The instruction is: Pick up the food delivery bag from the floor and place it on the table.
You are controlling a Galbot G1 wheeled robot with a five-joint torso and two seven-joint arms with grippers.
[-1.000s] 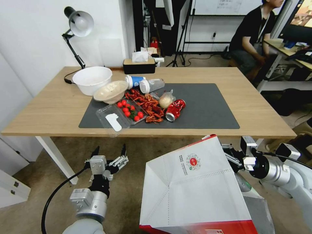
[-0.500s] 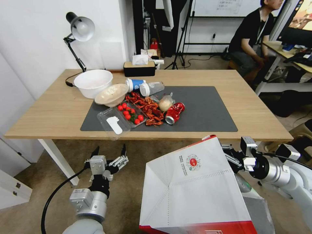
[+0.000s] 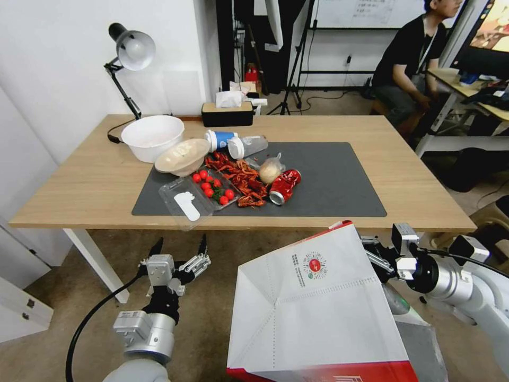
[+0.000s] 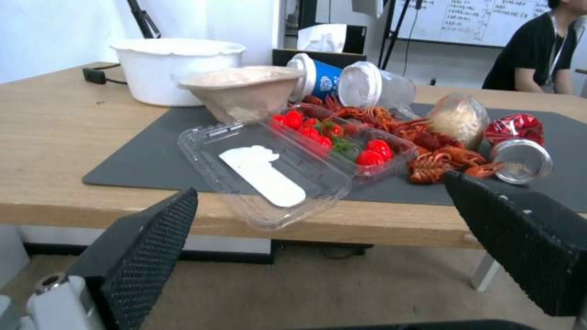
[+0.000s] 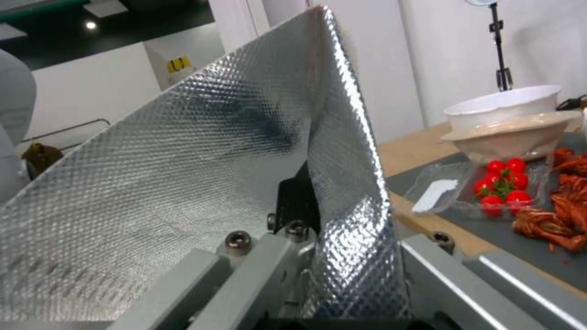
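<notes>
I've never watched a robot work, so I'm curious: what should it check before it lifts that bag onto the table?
1. Right tool clamped on the bag edge: ok, foil wall pinched between its fingers in the right wrist view.
2. Bag off the floor: cannot tell, its base is out of view.
3. Left tool out of the way: ok, open, beside the bag.
4. Landing spot on the table: ok, right part of the mat is bare.
5. Food clutter clear of that spot: ok, it lies on the mat's left part.

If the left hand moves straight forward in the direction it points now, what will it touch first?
Probably the clear plastic lid overhanging the table edge; the open left hand points at it. It may pass just beneath, since depth is unclear.
</notes>
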